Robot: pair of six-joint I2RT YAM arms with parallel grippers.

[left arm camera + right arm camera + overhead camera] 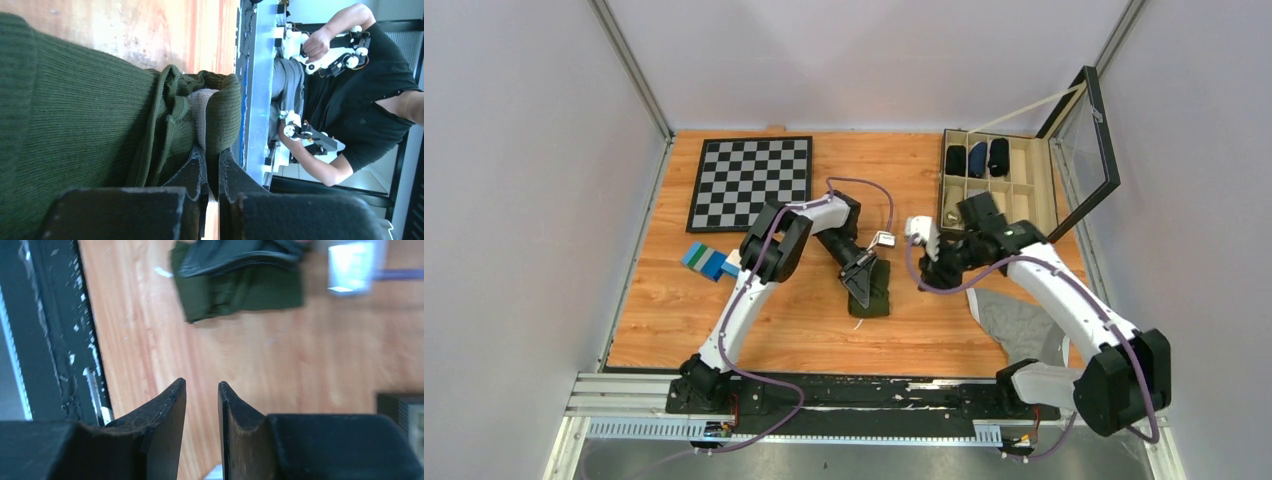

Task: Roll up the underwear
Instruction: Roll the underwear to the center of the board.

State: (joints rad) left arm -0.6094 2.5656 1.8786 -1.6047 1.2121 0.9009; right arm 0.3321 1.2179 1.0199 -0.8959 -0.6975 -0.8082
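The dark green underwear (876,292) lies partly folded on the wooden table, in the middle. In the left wrist view its ribbed fabric (90,100) fills the left side, with a folded edge and white lining at the fingertips. My left gripper (861,275) (212,152) is shut on that folded edge. My right gripper (932,268) (201,386) hovers to the right of the underwear, apart from it, with its jaws a narrow gap apart and empty. The underwear (240,295) also shows at the top of the right wrist view.
A chessboard (749,182) lies at the back left. A compartment box (1024,190) with dark rolled items and an open lid (1084,150) stands at the back right. A grey garment (1019,325) lies at the front right. Blue and green blocks (704,260) lie at the left.
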